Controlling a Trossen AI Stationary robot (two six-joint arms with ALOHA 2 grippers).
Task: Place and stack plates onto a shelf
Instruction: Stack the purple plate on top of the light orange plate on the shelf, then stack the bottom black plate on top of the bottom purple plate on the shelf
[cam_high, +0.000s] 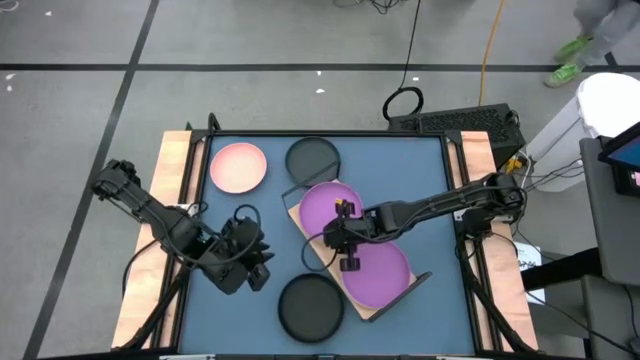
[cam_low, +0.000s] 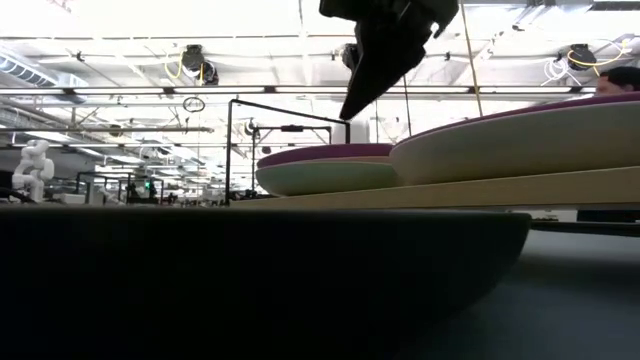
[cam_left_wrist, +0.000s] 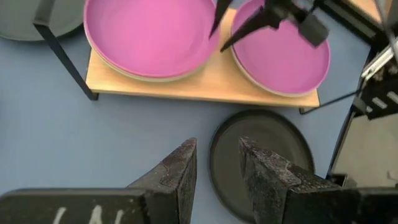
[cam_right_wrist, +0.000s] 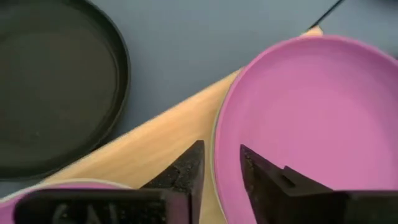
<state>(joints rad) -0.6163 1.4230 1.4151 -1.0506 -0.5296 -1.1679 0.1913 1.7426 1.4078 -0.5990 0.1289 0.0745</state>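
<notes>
Two purple plates lie side by side on the wooden shelf (cam_high: 312, 240), one at its far end (cam_high: 328, 205), one at its near end (cam_high: 380, 278). A pink plate (cam_high: 238, 167) and a black plate (cam_high: 313, 158) rest on the mat near the far edge. Another black plate (cam_high: 310, 305) rests near the near edge. My right gripper (cam_high: 350, 262) hovers above the shelf between the purple plates, fingers pointing down and slightly open (cam_right_wrist: 222, 165), clear of the rims in the low view (cam_low: 347, 112). My left gripper (cam_high: 258, 268) waits open over the mat, left of the shelf (cam_left_wrist: 217, 162).
Thin black wire frame (cam_high: 425, 278) stands up at the shelf's ends. The shelf sits diagonally mid-table. Wooden side rails (cam_high: 175, 160) border the blue mat. Bare mat (cam_high: 400, 170) lies at the far right and between the left gripper and the shelf.
</notes>
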